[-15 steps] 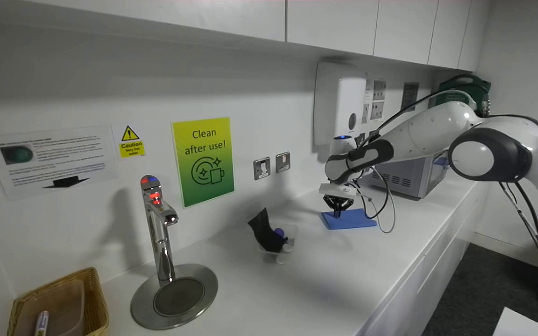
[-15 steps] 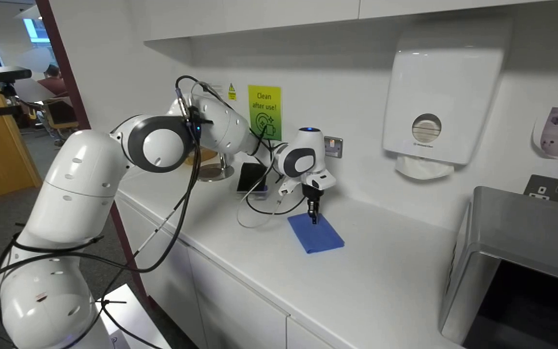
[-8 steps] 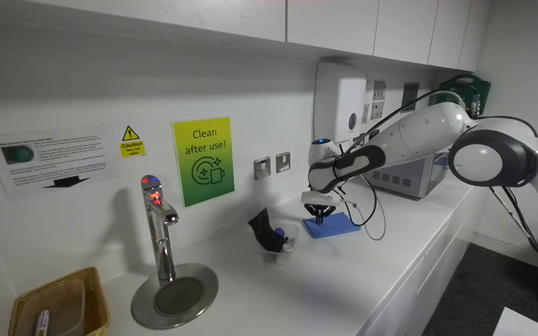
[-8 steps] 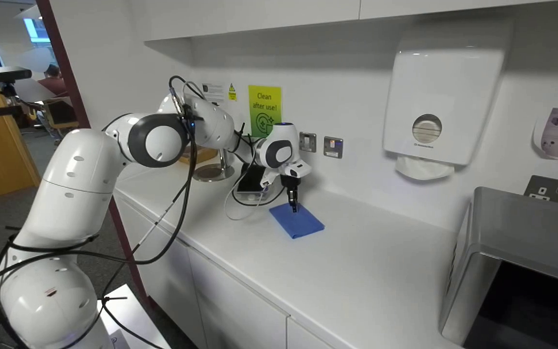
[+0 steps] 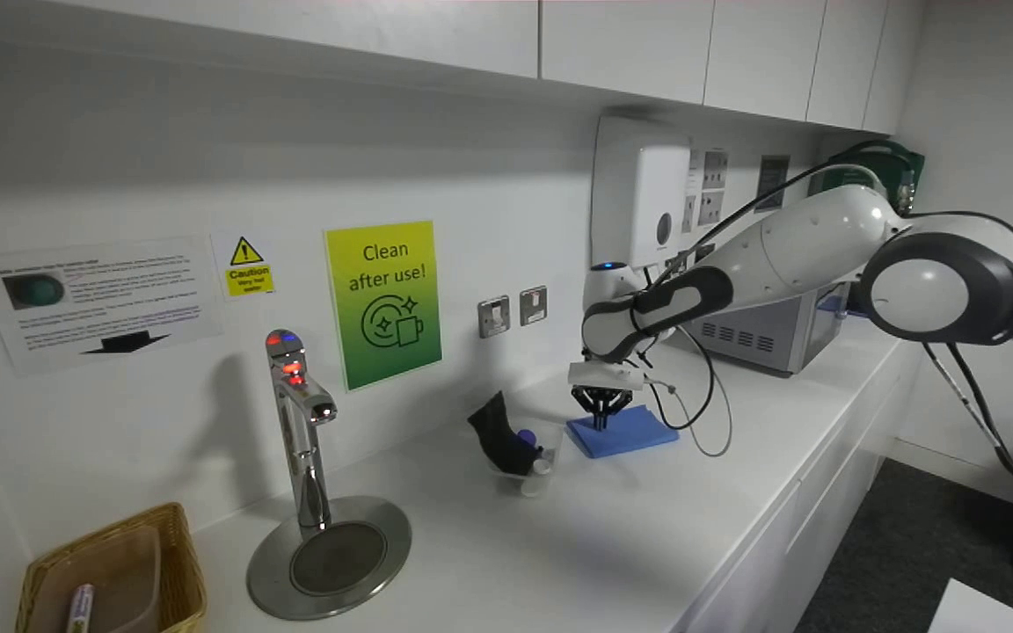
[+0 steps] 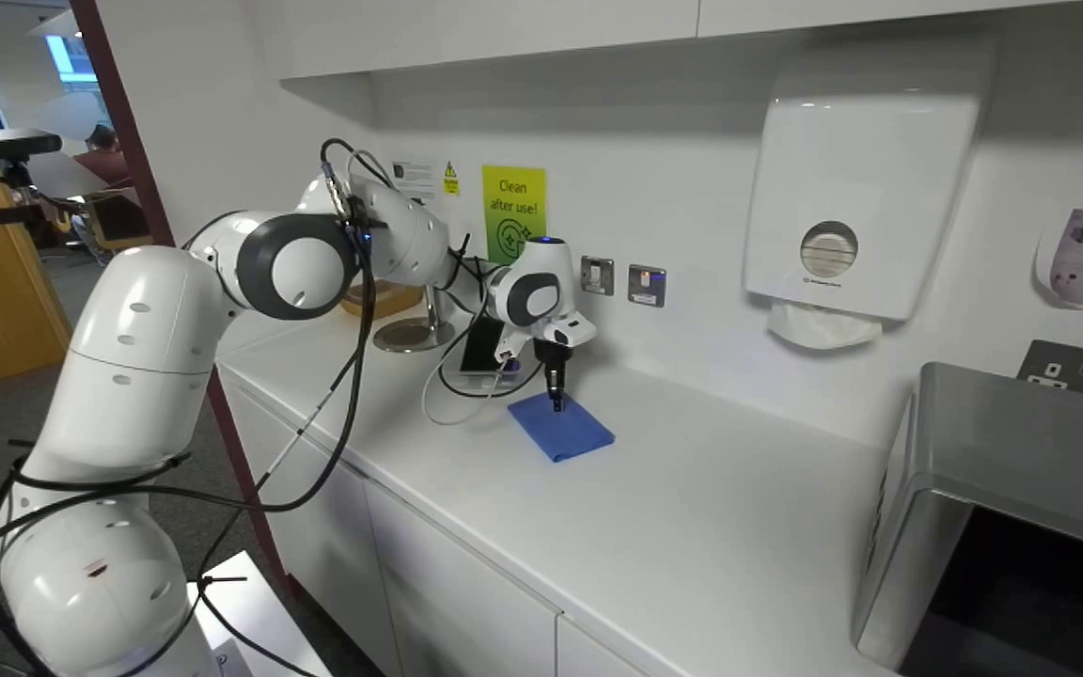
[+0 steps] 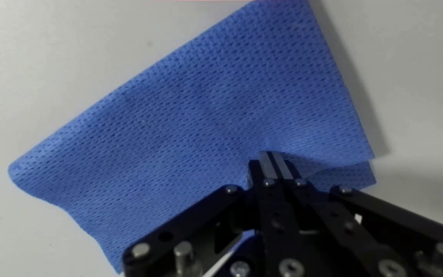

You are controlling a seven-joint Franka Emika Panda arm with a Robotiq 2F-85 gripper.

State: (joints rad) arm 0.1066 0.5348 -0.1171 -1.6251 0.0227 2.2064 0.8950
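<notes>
The blue cloth (image 7: 167, 130) lies folded on the table (image 7: 71, 57), and the pincer (image 7: 270, 154), its jaws together, touches it; whether a fold is caught between them I cannot tell. If nothing is gripped, the cloth may slip. In the wrist view its layers part towards 4 o'clock of the tips, so dragging could shear them. In an exterior view, the clear tub (image 5: 554, 437) sits near, between 8 and 9 o'clock: sliding that way might bump it.
</notes>
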